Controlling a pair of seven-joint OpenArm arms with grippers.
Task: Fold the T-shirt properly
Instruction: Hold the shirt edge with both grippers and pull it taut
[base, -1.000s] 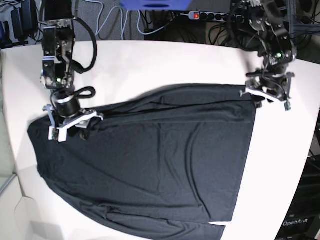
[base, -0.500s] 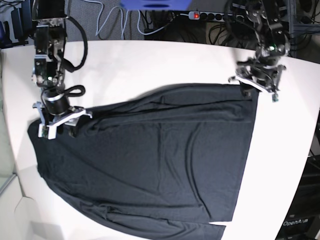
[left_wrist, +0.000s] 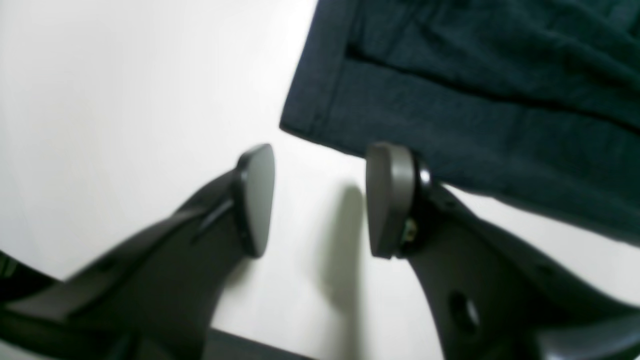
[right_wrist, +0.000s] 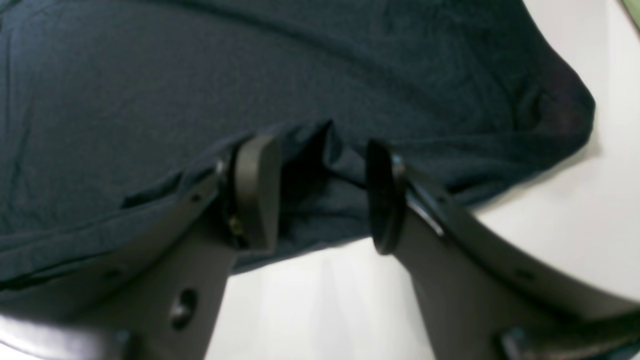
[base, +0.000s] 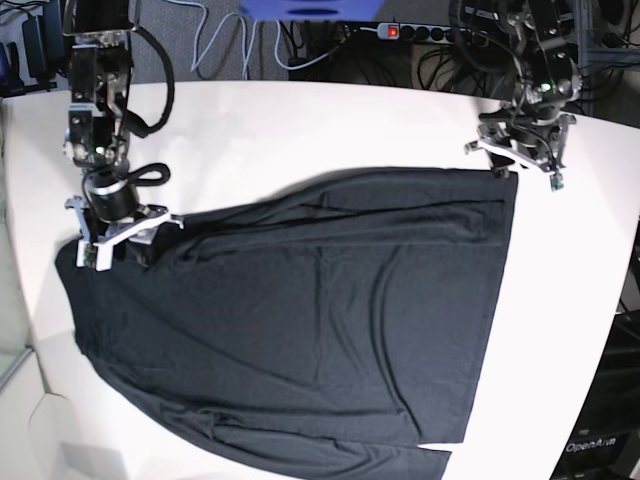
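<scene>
- The T-shirt (base: 300, 320) lies spread flat on the white table (base: 300, 120), its lower hem at the right edge.
- The right gripper (right_wrist: 315, 192) is released, jaws apart over the shirt's edge, gripping nothing.
- The left gripper (left_wrist: 320, 200) is released, jaws apart over bare table just beside the shirt's far corner.
</scene>
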